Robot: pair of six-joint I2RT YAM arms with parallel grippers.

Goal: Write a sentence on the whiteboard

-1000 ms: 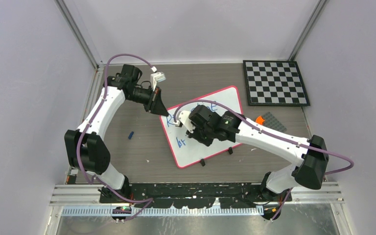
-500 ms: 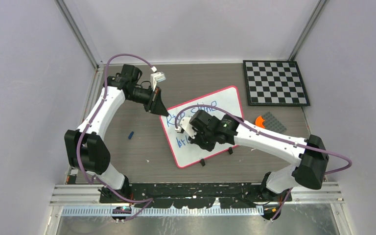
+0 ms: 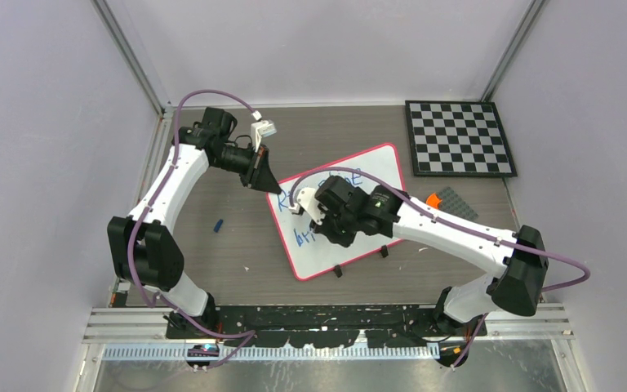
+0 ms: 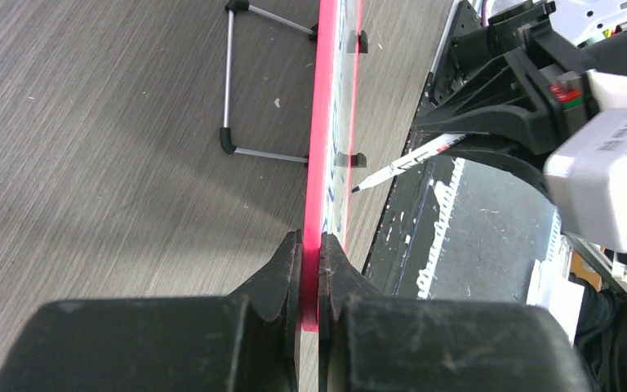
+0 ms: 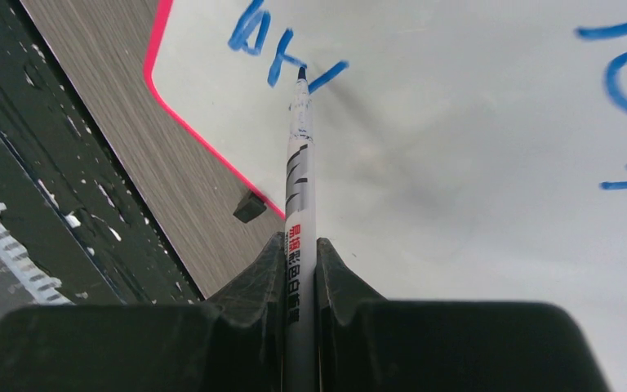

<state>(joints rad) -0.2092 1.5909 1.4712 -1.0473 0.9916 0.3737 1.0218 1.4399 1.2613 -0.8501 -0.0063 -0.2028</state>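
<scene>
Table (image 3: 237, 245): grey wood, filling the middle of the top view. Whiteboard (image 3: 380, 163) was seen at frame centre, skewed, red rim all round; in the left wrist view it was propped on a wire stand (image 4: 230, 82).

Left gripper (image 4: 310, 253) was clenched on the board's red rim at its upper-left edge, so the board was steadied. No shift was noted there over the last second.

Right gripper (image 5: 300, 249) was clamped on a marker (image 5: 300, 180), which was pointed at the board's lower-left part. Half a second before, this gripper was placed lower on the board and the upper line of writing was uncovered. Now it was brought back up-left, and that line was mostly hidden under the wrist, as a second before. This was judged a down-and-back stroke inside one letter.

Sentence (image 5: 249, 28): blue strokes only. The second line's first letters were seen at upper left of the right wrist view, more strokes at the right edge. The marker tip was set on or just at a short slanted stroke; contact could not be confirmed.

Judgement: the second line was barely begun and most letters were left to write.
</scene>
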